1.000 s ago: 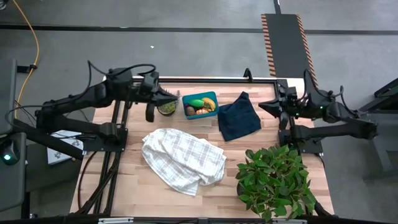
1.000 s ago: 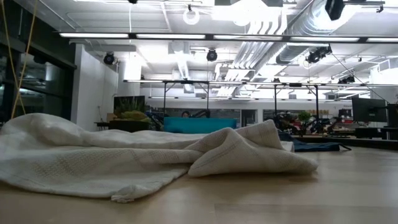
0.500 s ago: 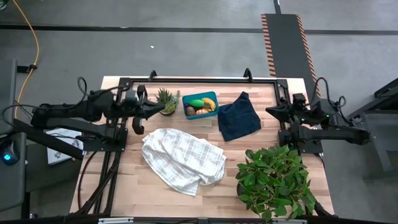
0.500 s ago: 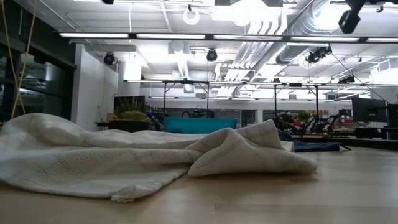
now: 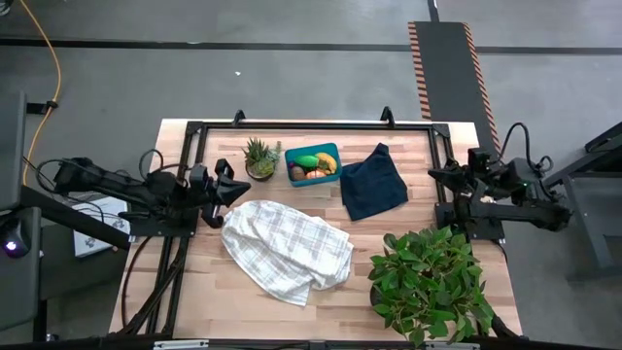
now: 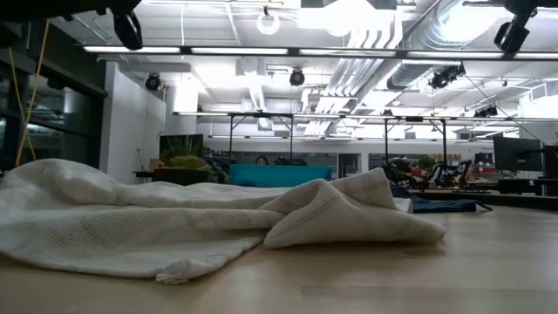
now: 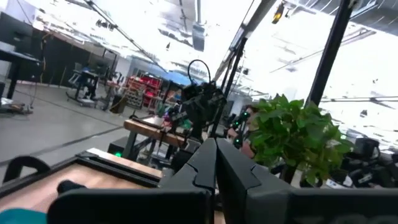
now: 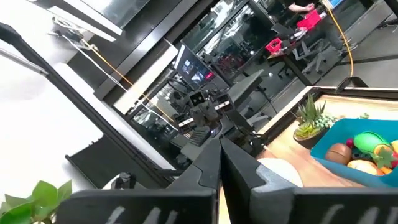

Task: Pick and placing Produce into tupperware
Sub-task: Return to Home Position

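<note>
Robotics lab, exposed ceiling ducts [image 6: 384, 61], strip lights [image 6: 261, 50], other robot rigs [image 6: 261, 114] behind

Both arms drawn back
We see the left tool [image 5: 233, 185] withdrawn from beside the small potted plant [image 5: 259, 158] to the table's [image 5: 209, 292] left edge; the right tool [image 5: 435, 174] has retreated toward the right edge.

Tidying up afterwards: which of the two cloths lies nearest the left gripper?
The white checked cloth, crumpled beside the left gripper; the navy cloth lies beyond the teal tupperware.
</note>
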